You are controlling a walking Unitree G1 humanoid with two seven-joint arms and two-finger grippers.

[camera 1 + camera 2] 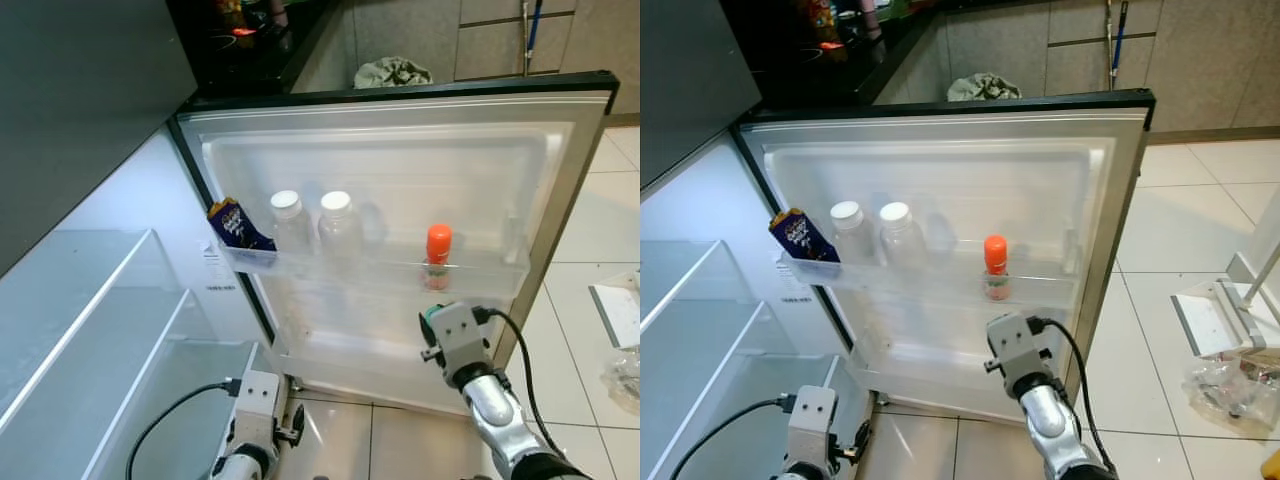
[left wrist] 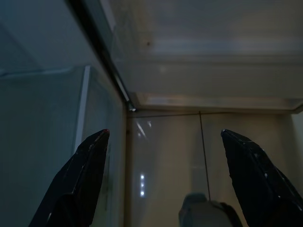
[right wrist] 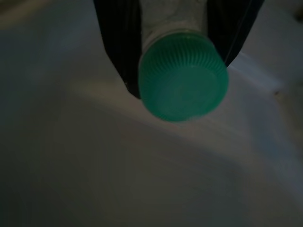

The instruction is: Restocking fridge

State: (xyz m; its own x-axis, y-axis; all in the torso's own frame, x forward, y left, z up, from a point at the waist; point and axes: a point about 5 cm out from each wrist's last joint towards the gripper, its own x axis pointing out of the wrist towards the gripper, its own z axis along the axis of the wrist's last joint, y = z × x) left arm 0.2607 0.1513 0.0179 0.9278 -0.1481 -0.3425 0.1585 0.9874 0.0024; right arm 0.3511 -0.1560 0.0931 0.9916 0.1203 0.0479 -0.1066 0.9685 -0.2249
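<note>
Door shelf (image 1: 480,282) already holds three bottles and a snack packet (image 1: 236,224) — right pincer (image 3: 176,52) pinching a green-capped bottle (image 3: 182,90) beside the lower door bin (image 1: 330,355); left pincer (image 2: 163,151) spread, idle.

My right pincer (image 3: 175,56) is raised and clamped on a green-capped bottle (image 3: 183,82); my left pincer (image 2: 163,156) hangs low, fingers spread

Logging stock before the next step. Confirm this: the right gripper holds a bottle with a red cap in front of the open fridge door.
Wrong on colour. The bottle's cap held by the right gripper is green, as the right wrist view shows. The red-capped bottle stands on the fridge door shelf.
</note>
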